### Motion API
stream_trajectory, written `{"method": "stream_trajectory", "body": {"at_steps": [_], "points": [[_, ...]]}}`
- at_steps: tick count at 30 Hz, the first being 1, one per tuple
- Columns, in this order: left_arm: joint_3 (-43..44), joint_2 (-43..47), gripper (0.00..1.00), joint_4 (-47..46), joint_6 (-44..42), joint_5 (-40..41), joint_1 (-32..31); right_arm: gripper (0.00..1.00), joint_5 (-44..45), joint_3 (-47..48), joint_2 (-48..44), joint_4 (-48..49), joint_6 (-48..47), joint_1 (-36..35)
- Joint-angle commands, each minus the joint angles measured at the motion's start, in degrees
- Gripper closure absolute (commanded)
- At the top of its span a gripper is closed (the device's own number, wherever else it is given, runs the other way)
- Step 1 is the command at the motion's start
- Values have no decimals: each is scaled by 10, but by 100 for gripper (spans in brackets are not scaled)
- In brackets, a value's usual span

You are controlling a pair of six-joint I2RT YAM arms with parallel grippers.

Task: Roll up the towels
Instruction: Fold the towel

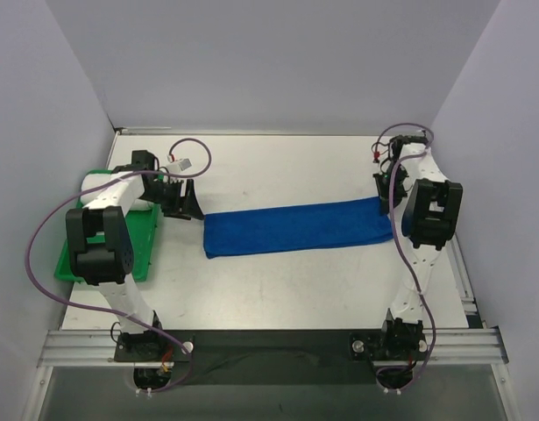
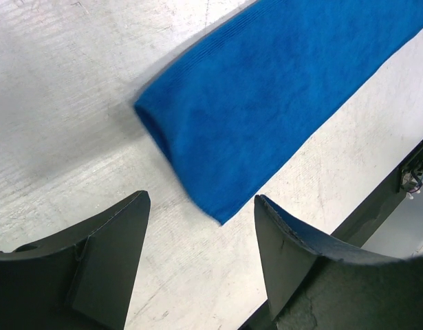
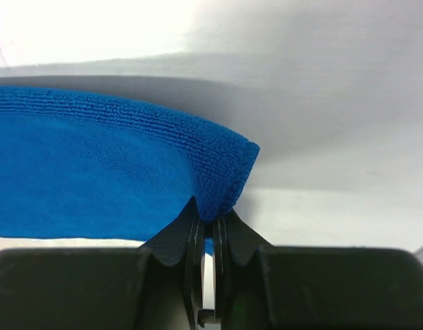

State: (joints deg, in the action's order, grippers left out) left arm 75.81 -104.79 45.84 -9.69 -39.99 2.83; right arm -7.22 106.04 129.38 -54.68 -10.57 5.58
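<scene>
The blue towel (image 1: 295, 228) lies as a long folded strip across the middle of the table. My right gripper (image 1: 387, 207) is at its right end, shut on the end edge, which bunches up between the jaws (image 3: 210, 214); the towel (image 3: 94, 172) spreads away to the left in the right wrist view. My left gripper (image 1: 187, 203) stands open just off the towel's left end, and the towel's corner (image 2: 280, 89) reaches toward the gap between its fingers (image 2: 201, 199) without touching them. A white towel (image 1: 92, 181) lies on the green tray, partly hidden by my left arm.
The green tray (image 1: 142, 254) sits at the table's left edge under my left arm. Grey walls close in the left, back and right sides. A metal rail (image 1: 269, 346) runs along the near edge by the arm bases.
</scene>
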Motion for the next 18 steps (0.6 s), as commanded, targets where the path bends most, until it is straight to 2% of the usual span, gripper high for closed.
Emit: {"method": "stream_trajectory", "body": {"at_steps": [1,6,12,18], "points": [[0,29,27,5,-13,-18,4,100,4,45,-35,-53,-16,2],[-9,27,28,6,-18,-18,3,100,-21,15,-69,-65,-2,-22],[-21,26,27,6,-26,-25,-1,100,-76,-21,-99,-65,42,-84],[-43,22,32,8,-32,-33,-23,100,-144,-10,-79,-63,78,-139]]}}
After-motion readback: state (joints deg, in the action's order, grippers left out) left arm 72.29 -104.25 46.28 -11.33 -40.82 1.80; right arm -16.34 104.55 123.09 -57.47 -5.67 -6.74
